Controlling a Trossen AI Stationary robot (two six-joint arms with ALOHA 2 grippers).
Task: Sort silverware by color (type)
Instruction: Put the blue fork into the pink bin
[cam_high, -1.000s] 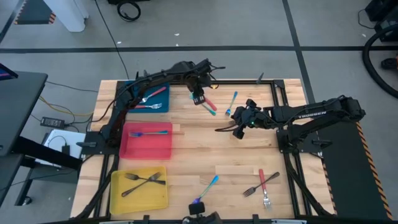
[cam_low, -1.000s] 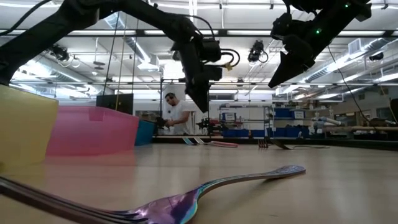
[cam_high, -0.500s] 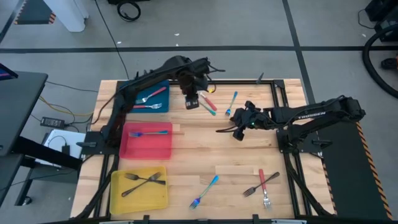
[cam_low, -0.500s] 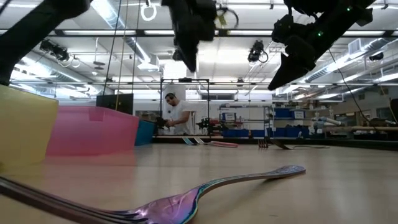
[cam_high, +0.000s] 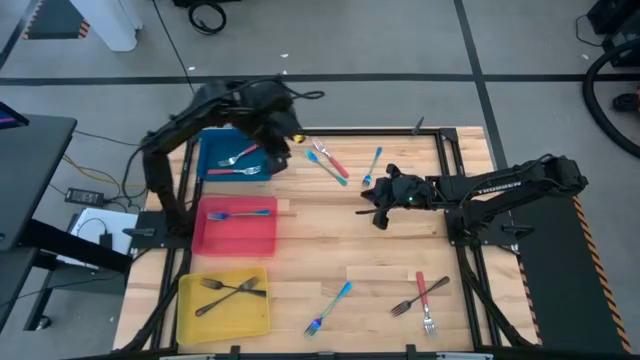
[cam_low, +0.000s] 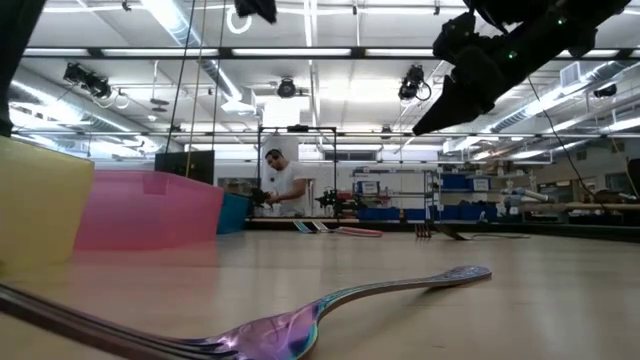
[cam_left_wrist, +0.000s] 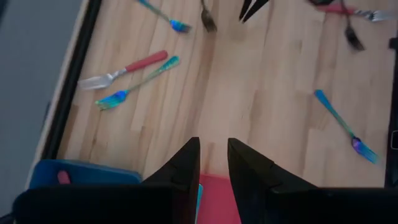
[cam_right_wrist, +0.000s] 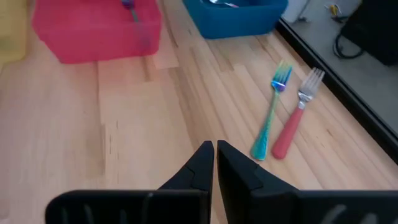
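Silverware lies scattered over the wooden tabletop and partly in three trays along its left side; the blue tray holds a red-handled fork and another piece, the red tray a single blue-handled fork, the yellow tray two crossed dark grey forks; colour and contents do not match tray for tray, so the grouping looks to go by the forks' own colour, though I judge that only loosely.

Loose pieces remain: a red-handled fork and a teal one side by side near the far edge, a blue-handled fork just beside them, an iridescent fork near the front edge, and a red-handled fork crossed by a dark grey fork at the front right.

Left claw hangs high by the right edge of the blue tray, fingers slightly apart and holding nothing; probably a release has been made there. Right claw hovers above mid-tabletop, fingers all but together and empty, pointed toward the far pair; likely placed to take one of them.
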